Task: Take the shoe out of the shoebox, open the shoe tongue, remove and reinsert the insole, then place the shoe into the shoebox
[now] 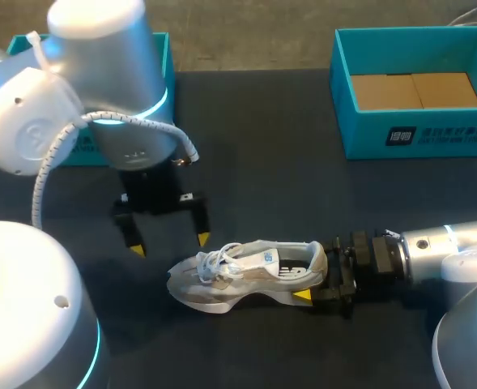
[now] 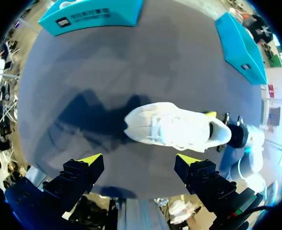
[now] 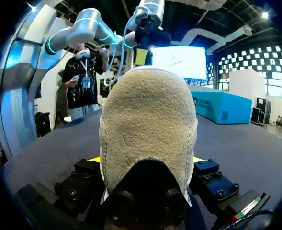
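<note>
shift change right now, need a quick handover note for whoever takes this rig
Left gripper: fingers open, empty, above the table by the toe of the shoe.
Right gripper: shut on the shoe's heel.
Shoe: on the table, out of the box. Open box far right; second box far left, partly hidden by the left arm.
Done: shoe taken out.
Left, as far as can be seen: open the tongue, insole out and back in, shoe into the box.

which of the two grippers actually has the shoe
The right gripper: its fingers clamp the heel of the white shoe from both sides. The left gripper hangs open near the toe, touching nothing.
</note>
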Robot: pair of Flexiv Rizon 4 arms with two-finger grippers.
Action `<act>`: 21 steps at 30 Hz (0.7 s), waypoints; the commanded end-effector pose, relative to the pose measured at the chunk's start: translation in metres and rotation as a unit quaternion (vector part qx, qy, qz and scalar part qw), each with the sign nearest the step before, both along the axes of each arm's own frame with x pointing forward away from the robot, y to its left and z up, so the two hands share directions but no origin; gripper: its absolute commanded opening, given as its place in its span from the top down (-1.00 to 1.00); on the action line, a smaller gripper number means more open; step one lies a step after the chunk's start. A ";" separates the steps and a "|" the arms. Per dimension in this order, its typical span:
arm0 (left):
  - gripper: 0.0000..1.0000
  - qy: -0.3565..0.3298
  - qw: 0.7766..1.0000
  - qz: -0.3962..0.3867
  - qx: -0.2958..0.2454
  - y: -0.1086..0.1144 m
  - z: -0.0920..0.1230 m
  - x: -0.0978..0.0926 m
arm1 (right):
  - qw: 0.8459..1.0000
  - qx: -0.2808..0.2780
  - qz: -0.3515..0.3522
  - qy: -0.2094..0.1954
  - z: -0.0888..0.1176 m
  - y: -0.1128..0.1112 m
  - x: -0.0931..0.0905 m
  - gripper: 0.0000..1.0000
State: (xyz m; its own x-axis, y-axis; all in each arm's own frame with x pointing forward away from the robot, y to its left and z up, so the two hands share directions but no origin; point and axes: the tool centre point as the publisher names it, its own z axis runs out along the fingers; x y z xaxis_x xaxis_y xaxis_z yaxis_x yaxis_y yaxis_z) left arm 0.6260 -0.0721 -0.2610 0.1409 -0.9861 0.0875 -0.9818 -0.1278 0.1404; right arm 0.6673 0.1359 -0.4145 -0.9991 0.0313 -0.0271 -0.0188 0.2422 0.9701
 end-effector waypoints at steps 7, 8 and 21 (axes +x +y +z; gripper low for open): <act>-1.00 0.016 1.000 -0.006 0.001 -0.005 -0.007 0.011 | 1.000 -0.003 -0.001 0.000 0.001 0.001 -0.001 1.00; -1.00 0.016 1.000 -0.006 0.001 -0.005 -0.007 0.011 | 1.000 -0.003 -0.001 0.000 0.001 0.001 -0.001 1.00; -1.00 0.013 0.999 -0.013 0.026 -0.047 -0.020 0.009 | 1.000 -0.003 -0.001 0.000 0.001 0.001 -0.001 1.00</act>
State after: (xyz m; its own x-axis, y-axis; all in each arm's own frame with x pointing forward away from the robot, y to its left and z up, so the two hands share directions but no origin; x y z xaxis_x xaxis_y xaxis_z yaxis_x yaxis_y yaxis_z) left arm 0.6315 -0.0883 -0.2727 0.1275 -0.9889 0.0762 -0.9819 -0.1151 0.1502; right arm 0.6672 0.1358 -0.4144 -0.9991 0.0313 -0.0272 -0.0188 0.2422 0.9700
